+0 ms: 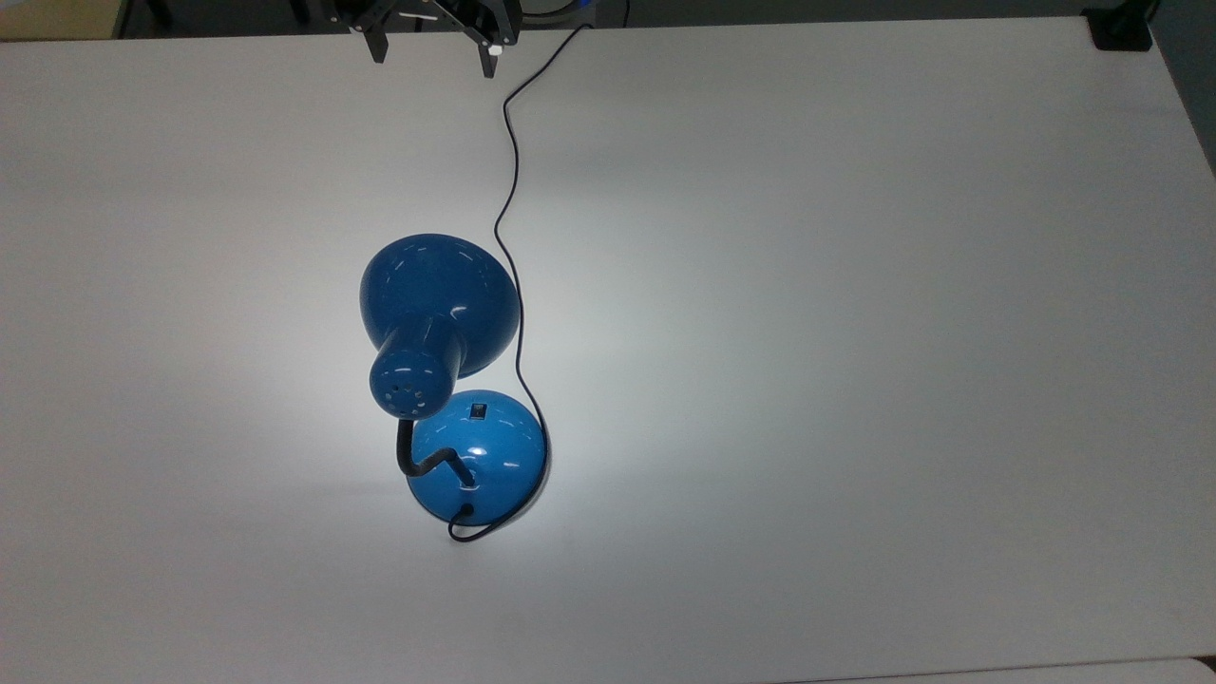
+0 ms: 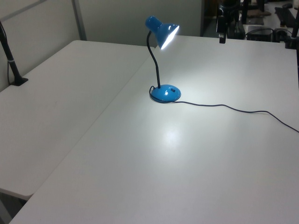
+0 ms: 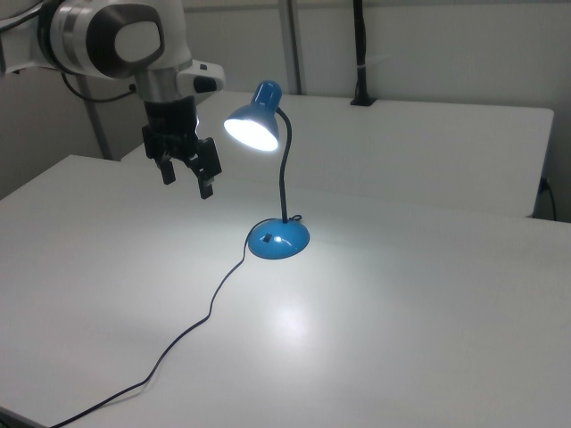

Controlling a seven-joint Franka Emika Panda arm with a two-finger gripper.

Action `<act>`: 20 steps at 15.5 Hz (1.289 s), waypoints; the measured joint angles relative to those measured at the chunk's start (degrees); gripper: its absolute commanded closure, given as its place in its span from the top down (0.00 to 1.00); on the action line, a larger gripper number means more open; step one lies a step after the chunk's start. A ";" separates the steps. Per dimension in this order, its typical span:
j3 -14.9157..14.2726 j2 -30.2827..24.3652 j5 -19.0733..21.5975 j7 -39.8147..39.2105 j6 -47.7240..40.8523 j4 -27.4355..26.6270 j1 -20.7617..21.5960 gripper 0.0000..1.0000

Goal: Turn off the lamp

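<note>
The lamp (image 1: 446,380) glows mid-frame in the top view, my gripper (image 3: 186,176) hangs spread and empty at upper left in the right view — I fear nudging the shade (image 3: 253,127) or missing the switch (image 1: 478,411).

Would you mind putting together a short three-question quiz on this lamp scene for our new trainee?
1. True or false: the lamp is lit.
2. The small black switch sits on which part: A) the shade, B) the bendy neck, C) the round blue base?
3. In the right view, are the fingers of the gripper open or shut, and do they touch the lamp?

Key
1. True: the shade glows and a bright patch falls on the table.
2. C.
3. Open; the gripper hangs above the table on the right view's left of the shade, apart from it.
</note>
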 measured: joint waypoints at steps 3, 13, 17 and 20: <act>0.03 0.14 0.00 -0.90 0.00 0.00 0.08 1.00; -0.05 0.14 0.00 -1.30 0.00 0.01 -0.32 1.00; -0.10 1.13 -0.01 -3.35 0.00 0.01 -0.60 0.88; -0.10 1.45 0.00 -6.40 0.00 0.02 -0.79 0.28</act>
